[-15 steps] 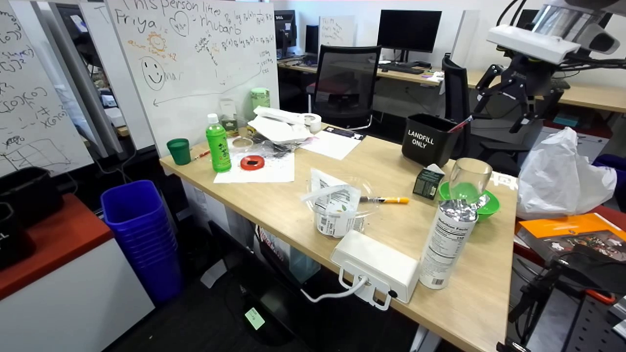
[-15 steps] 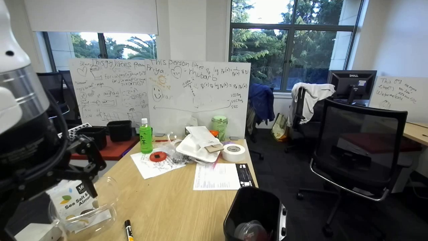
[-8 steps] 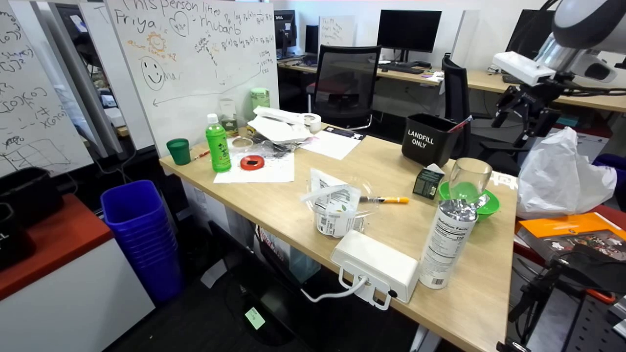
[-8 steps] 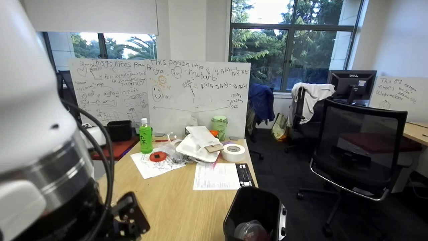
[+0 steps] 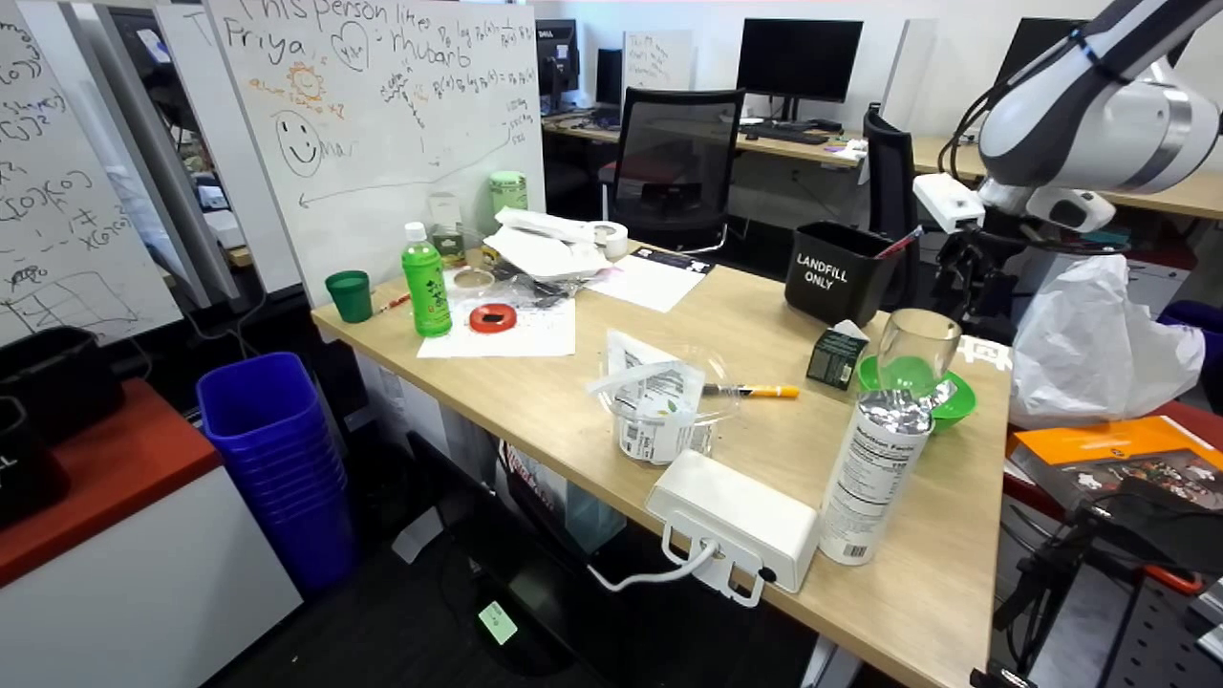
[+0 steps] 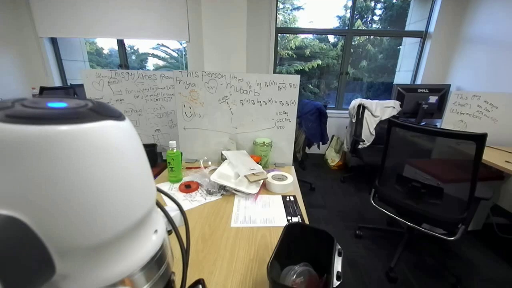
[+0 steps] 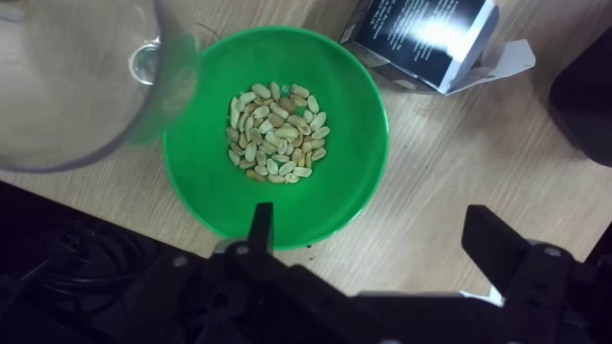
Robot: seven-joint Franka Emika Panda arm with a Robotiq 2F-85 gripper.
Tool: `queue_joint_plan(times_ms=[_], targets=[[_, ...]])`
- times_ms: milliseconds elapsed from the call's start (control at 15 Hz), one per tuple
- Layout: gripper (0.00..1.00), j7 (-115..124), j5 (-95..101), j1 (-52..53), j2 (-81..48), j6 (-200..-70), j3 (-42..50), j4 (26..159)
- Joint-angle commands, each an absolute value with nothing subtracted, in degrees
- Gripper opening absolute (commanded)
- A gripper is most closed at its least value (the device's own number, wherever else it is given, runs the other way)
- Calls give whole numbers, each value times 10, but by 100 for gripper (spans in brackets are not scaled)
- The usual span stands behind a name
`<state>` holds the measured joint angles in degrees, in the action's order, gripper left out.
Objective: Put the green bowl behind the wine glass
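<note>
The green bowl (image 5: pixel 955 409) sits on the table in an exterior view, partly behind the wine glass (image 5: pixel 919 349) and the white can. In the wrist view the bowl (image 7: pixel 344 143) holds many peanuts. The clear wine glass (image 7: pixel 71 86) stands beside it at the upper left, overlapping the bowl's edge in that view. My gripper (image 7: pixel 370 212) is open and empty, fingers wide apart. Its left finger overlaps the bowl's near rim and its right finger is over bare table. The gripper (image 5: pixel 963 277) is above and beyond the bowl in an exterior view. It is not in contact with the bowl.
A dark carton (image 7: pixel 416 38) stands close to the bowl, also seen in an exterior view (image 5: pixel 834 358). The black landfill bin (image 5: pixel 829 282) is behind it. A tall white can (image 5: pixel 871 487) and a white bag (image 5: pixel 1089 354) are near. The table edge is close to the bowl.
My gripper has come down and toward the bowl in an exterior view, still apart from the objects there. The arm has swung across, hiding more of the table. Bowl and glass have not moved.
</note>
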<state>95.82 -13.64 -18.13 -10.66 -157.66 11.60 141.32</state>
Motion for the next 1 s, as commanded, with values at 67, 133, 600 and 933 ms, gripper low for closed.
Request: queue_joint_plan(times_ms=[67,133,600,933], targets=[[100,951,-161,-158,-134,-1575,142,1393],[100,951,-160,-155,-136,-1575,144,1392],[100,973,-156,-145,-159,-1589,160,1380],[100,968,-190,-156,-207,-1577,160,1332]])
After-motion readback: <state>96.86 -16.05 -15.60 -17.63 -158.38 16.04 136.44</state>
